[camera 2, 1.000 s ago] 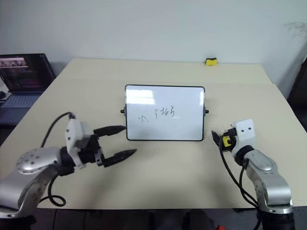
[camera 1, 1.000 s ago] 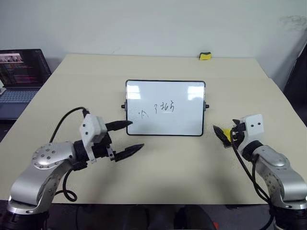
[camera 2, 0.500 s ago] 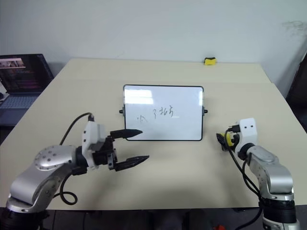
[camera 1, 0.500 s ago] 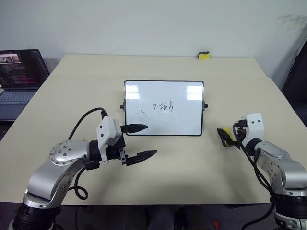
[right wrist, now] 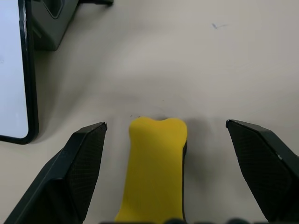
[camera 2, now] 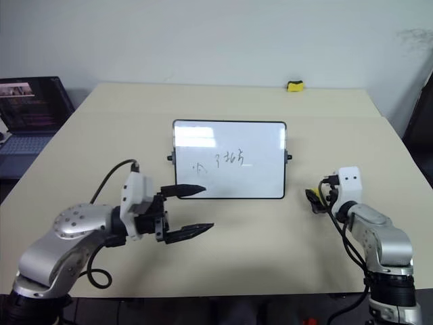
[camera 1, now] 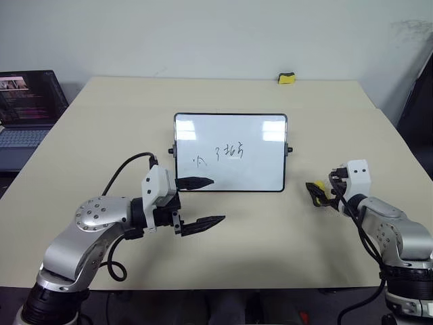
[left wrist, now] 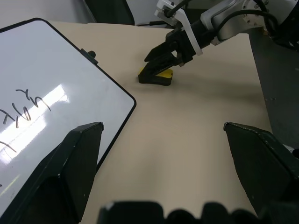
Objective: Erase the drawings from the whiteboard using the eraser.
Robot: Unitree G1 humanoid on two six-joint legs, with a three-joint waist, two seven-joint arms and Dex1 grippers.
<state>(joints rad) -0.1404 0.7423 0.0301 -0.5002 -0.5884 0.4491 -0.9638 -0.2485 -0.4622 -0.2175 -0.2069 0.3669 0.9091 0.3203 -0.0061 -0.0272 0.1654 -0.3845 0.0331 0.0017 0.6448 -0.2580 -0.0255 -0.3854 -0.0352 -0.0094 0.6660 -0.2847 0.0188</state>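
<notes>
Matte beige tabletop [camera 1: 101, 122] carrying glossy black-framed whiteboard [camera 1: 257, 169]; right claw [right wrist: 174, 154] gaping around yellow eraser [right wrist: 154, 172]; left claw [camera 1: 203, 201] hovering open.

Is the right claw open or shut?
Open: the right claw has its fingers spread either side of the eraser.

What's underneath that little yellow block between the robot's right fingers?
The eraser lies flat on the table, its black base down and yellow top up. The open right gripper straddles it without touching. Whatever is on its underside is hidden against the tabletop.
</notes>
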